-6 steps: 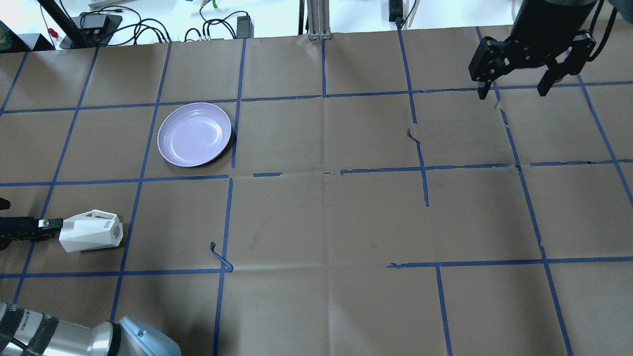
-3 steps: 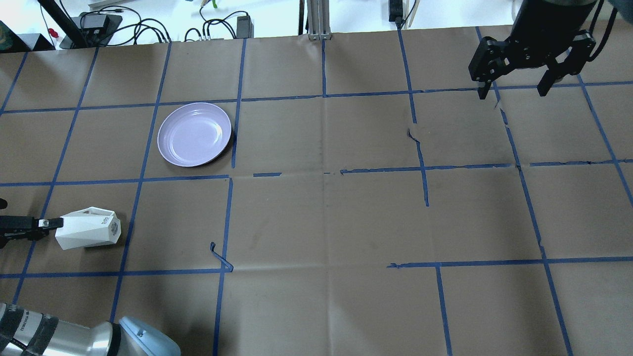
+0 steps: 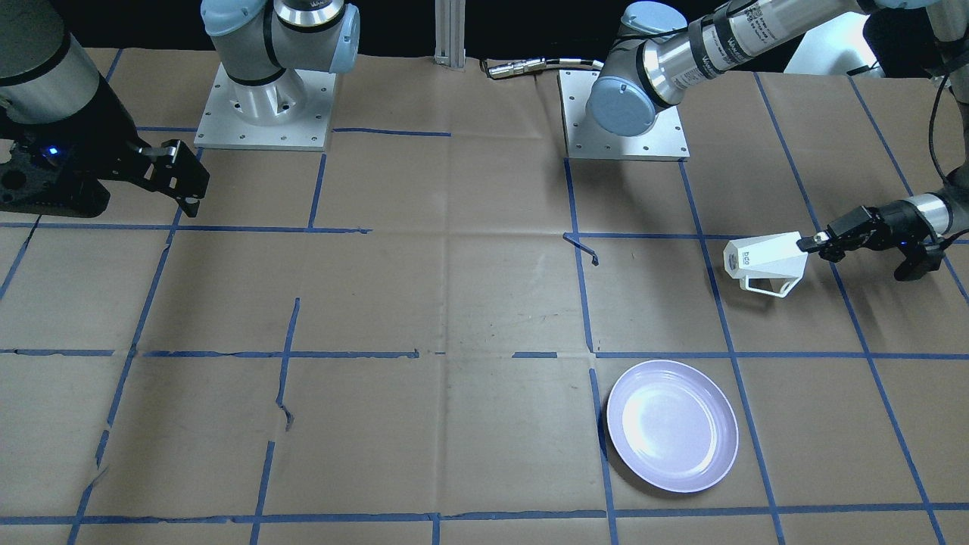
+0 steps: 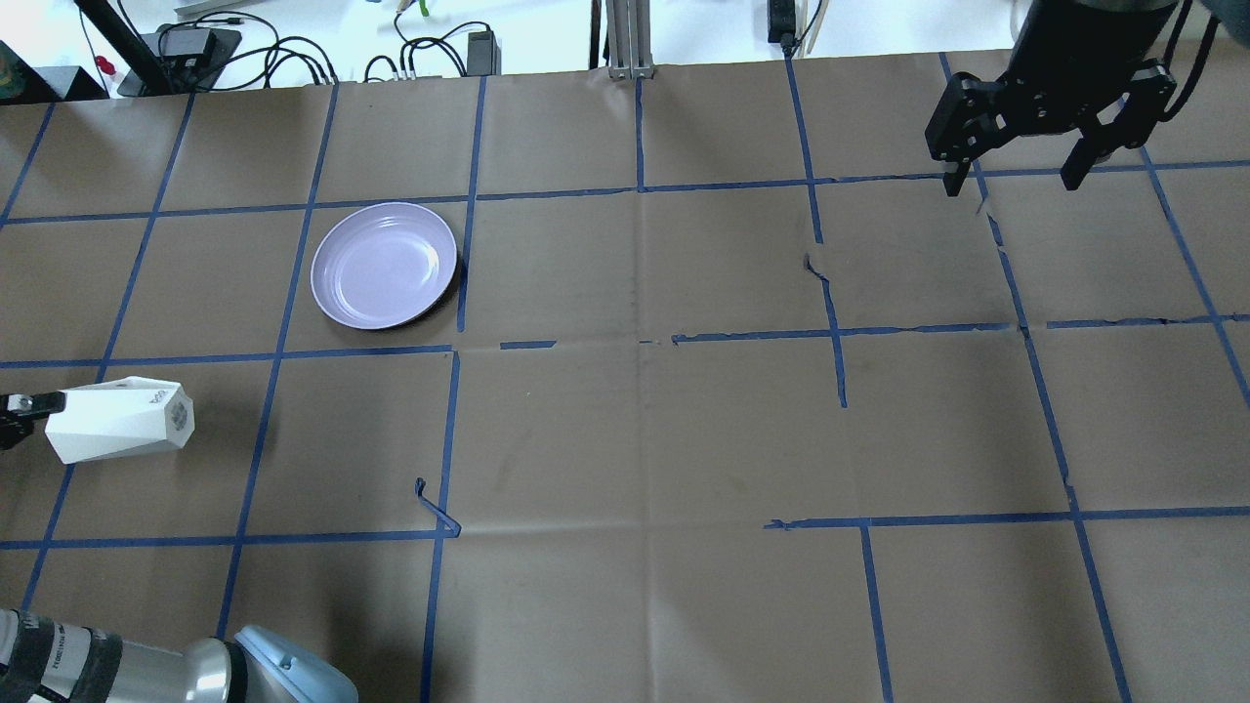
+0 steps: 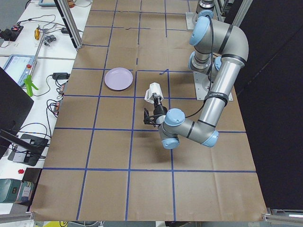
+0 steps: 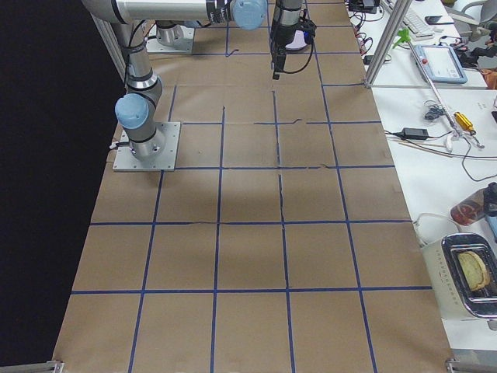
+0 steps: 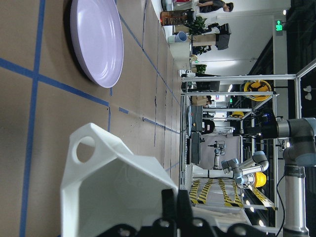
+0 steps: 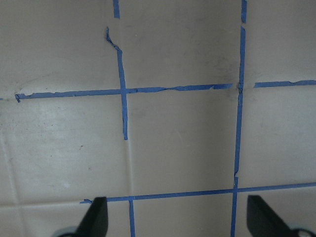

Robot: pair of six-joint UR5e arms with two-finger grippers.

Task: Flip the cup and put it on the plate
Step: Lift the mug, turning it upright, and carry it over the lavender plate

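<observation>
The white faceted cup (image 4: 117, 420) lies sideways in the air, its base toward the table's middle. My left gripper (image 4: 24, 405) is shut on its rim at the table's left edge. The front view shows the cup (image 3: 761, 261) with its handle toward that camera, and the left gripper (image 3: 810, 242) pinching the rim. In the left wrist view, the cup (image 7: 113, 182) fills the lower part. The lavender plate (image 4: 384, 265) lies further out and to the right, apart from the cup; it also shows in the front view (image 3: 672, 425). My right gripper (image 4: 1016, 181) is open and empty, high at the far right.
The table (image 4: 635, 439) is covered in brown paper with a grid of blue tape. A loose curl of tape (image 4: 435, 508) lies nearer the middle. Cables and power bricks (image 4: 293, 54) lie beyond the far edge. The arm bases (image 3: 261, 98) stand at the robot's side.
My left gripper has lifted the cup, with hardly any sideways movement. The cup has turned in the grip; its handle no longer shows from above. The right arm has not moved.
</observation>
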